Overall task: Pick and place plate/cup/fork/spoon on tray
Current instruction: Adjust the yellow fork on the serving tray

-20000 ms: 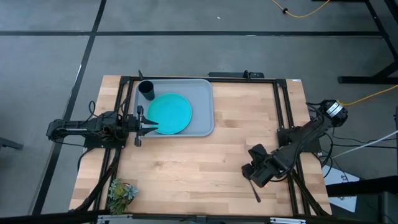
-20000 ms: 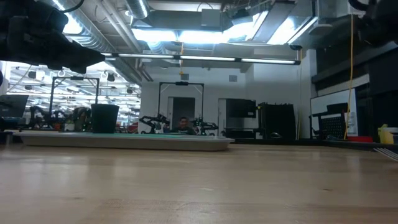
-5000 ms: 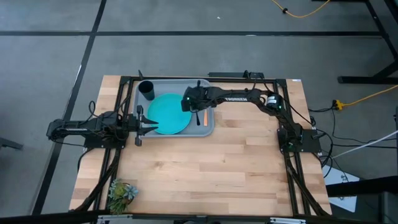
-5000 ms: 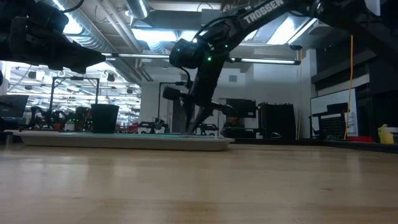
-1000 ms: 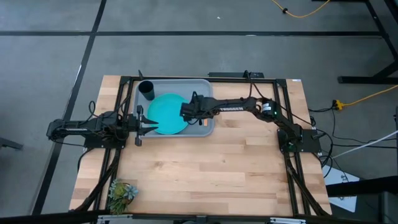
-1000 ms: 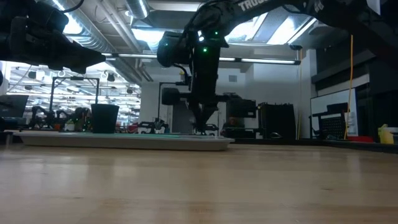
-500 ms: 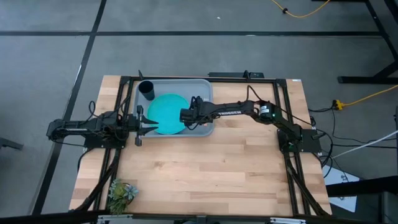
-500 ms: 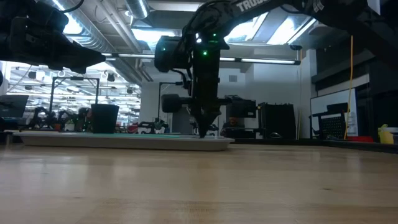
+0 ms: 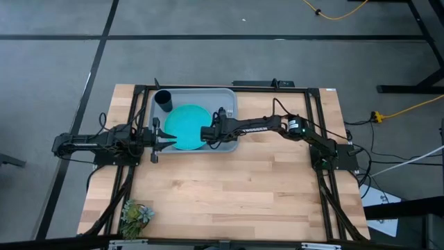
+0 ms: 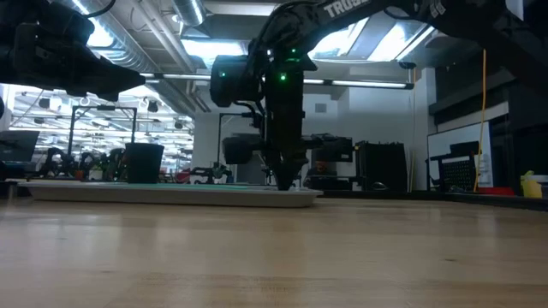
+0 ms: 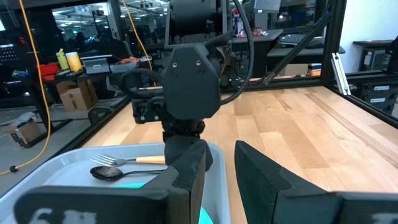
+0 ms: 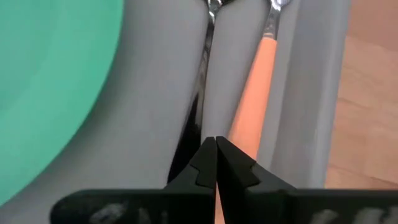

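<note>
The grey-blue tray [image 9: 208,97] lies at the table's far left. On it rest the teal plate [image 9: 184,125] and the dark cup [image 9: 163,101]. The orange-handled fork [image 12: 252,109] and the dark spoon [image 12: 200,93] lie flat side by side along the tray's right rim. My right gripper [image 12: 216,155] is shut and points down over their handle ends [image 10: 287,182]. My left gripper [image 11: 221,177] is open and empty at the tray's left edge [image 9: 163,139]. My right gripper's shut fingertips [image 12: 205,163] point down from above, low over the tray between the spoon's handle [image 12: 189,146] and the fork's handle [image 12: 239,140]. I cannot tell whether they touch either one.
A small potted plant [image 9: 135,212] stands at the table's near left corner. Bare wood spreads over the middle and right of the table [image 9: 277,180]. Black frame rails run along both sides.
My right gripper has gone from the table's near edge over to the cutlery on the tray and has come down lower, its fingers shut throughout. Fork, spoon, plate and cup have stayed in place.
</note>
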{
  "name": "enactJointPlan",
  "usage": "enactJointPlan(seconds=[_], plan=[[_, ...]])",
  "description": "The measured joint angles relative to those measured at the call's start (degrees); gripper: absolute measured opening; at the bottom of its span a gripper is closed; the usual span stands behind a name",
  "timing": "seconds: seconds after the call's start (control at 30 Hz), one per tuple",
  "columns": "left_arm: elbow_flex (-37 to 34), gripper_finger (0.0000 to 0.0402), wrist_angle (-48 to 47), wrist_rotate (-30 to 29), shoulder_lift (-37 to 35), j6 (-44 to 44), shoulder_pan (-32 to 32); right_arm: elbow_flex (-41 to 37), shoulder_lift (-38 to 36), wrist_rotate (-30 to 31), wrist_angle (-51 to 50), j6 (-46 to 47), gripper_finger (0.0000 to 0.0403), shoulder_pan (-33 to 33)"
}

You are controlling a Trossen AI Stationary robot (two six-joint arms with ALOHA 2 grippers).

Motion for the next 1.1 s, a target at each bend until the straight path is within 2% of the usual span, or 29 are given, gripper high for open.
enactJointPlan(seconds=[1.1], plan=[[0.0, 0.008, 0.0, 0.0, 0.0, 0.0, 0.0, 0.0, 0.6, -1.5, 0.2, 1.4, 0.0002, 0.9]])
